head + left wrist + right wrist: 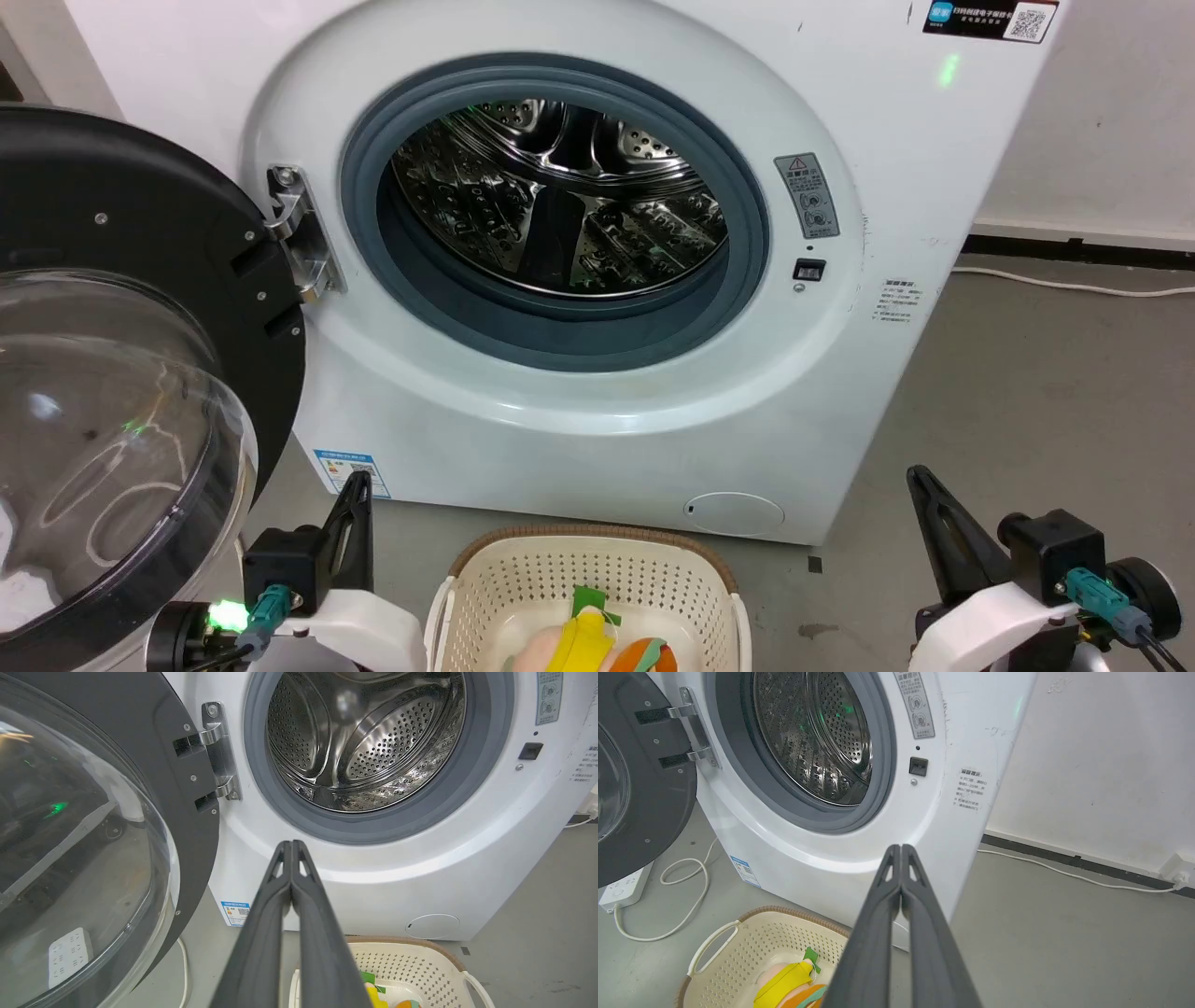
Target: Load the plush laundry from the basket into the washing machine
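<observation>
Plush laundry [577,642], two pieces, in one basket [560,579]; left tool [291,843] and right tool [901,847] closed, empty.

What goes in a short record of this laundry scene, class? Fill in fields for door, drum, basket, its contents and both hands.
door: open, hinged at the robot's left
drum: bare steel in view
basket: on the floor, in front of the washer
in basket: figure, burger
left hand: shut, holding nothing
right hand: shut, holding nothing
progress: loading not yet begun
</observation>
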